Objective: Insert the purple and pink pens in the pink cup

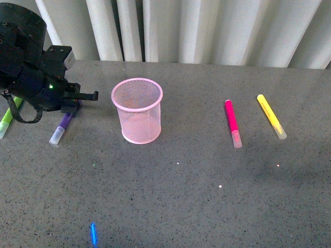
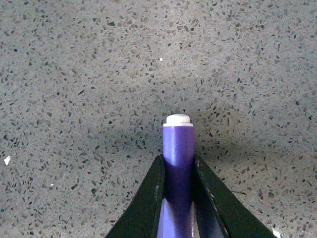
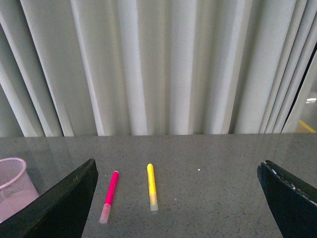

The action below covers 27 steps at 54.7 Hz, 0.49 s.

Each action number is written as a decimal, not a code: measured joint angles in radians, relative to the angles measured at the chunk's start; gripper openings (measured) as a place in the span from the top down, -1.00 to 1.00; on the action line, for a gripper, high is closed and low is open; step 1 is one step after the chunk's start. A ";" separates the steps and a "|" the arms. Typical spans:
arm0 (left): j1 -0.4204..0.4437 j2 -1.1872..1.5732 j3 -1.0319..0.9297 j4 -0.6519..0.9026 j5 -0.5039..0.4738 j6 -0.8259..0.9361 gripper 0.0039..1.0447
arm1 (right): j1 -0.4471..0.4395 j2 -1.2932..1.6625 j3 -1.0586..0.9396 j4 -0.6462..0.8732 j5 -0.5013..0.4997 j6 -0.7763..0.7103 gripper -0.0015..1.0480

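Left gripper (image 2: pixel 178 167) snug around purple pen (image 2: pixel 178 141)

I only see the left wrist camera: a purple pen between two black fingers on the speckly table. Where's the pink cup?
Observer: The pink cup stands upright just right of the left gripper, which is holding the purple pen.
Child: Is anything in it?
Observer: No, it looks empty.
Child: Where's the pink pen?
Observer: The pink pen lies flat on the table further right, next to a yellow pen. The open right gripper faces both.
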<state>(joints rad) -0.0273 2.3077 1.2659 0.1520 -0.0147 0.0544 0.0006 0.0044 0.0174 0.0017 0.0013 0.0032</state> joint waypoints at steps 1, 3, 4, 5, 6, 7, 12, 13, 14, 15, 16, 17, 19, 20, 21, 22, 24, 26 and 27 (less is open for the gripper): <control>0.000 -0.009 -0.011 0.016 0.003 -0.003 0.76 | 0.000 0.000 0.000 0.000 0.000 0.000 -0.87; 0.000 -0.023 -0.031 0.051 0.016 -0.003 0.76 | 0.000 0.000 0.000 0.000 0.000 0.000 -0.87; 0.000 -0.043 -0.055 0.096 0.031 0.005 0.76 | 0.000 0.000 0.000 0.000 0.000 0.000 -0.87; 0.000 -0.059 -0.070 0.123 0.037 0.007 0.76 | 0.000 0.000 0.000 0.000 0.000 0.000 -0.87; -0.001 -0.076 -0.083 0.147 0.040 0.007 0.76 | 0.000 0.000 0.000 0.000 0.000 0.000 -0.87; -0.001 -0.095 -0.095 0.170 0.042 0.005 0.76 | 0.000 0.000 0.000 0.000 0.000 0.000 -0.87; -0.009 -0.227 -0.164 0.325 0.062 -0.030 0.76 | 0.000 0.000 0.000 0.000 0.000 0.000 -0.87; -0.011 -0.249 -0.176 0.356 0.068 -0.040 0.76 | 0.000 0.000 0.000 0.000 0.000 0.000 -0.87; -0.014 -0.271 -0.188 0.385 0.074 -0.057 0.76 | 0.000 0.000 0.000 0.000 0.000 0.000 -0.87; -0.018 -0.292 -0.201 0.414 0.074 -0.076 0.76 | 0.000 0.000 0.000 0.000 0.000 0.000 -0.87; -0.021 -0.301 -0.208 0.427 0.074 -0.086 0.76 | 0.000 0.000 0.000 0.000 0.000 0.000 -0.87; -0.026 -0.320 -0.222 0.455 0.071 -0.110 0.76 | 0.000 0.000 0.000 0.000 0.000 0.000 -0.87; -0.043 -0.362 -0.263 0.531 0.067 -0.151 0.76 | 0.000 0.000 0.000 0.000 0.000 0.000 -0.87; -0.051 -0.377 -0.282 0.563 0.067 -0.169 0.76 | 0.000 0.000 0.000 0.000 0.000 0.000 -0.87; -0.060 -0.390 -0.300 0.592 0.066 -0.186 0.76 | 0.000 0.000 0.000 0.000 0.000 0.000 -0.87; -0.064 -0.395 -0.309 0.605 0.067 -0.194 0.76 | 0.000 0.000 0.000 0.000 0.000 0.000 -0.87; -0.086 -0.416 -0.348 0.663 0.069 -0.225 0.76 | 0.000 0.000 0.000 0.000 0.000 0.000 -0.87; -0.103 -0.428 -0.378 0.705 0.081 -0.250 0.76 | 0.000 0.000 0.000 0.000 0.000 0.000 -0.87; -0.109 -0.433 -0.388 0.718 0.087 -0.258 0.76 | 0.000 0.000 0.000 0.000 0.000 0.000 -0.87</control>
<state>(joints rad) -0.1364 1.8744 0.8780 0.8703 0.0727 -0.2039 0.0006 0.0044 0.0177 0.0017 0.0013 0.0032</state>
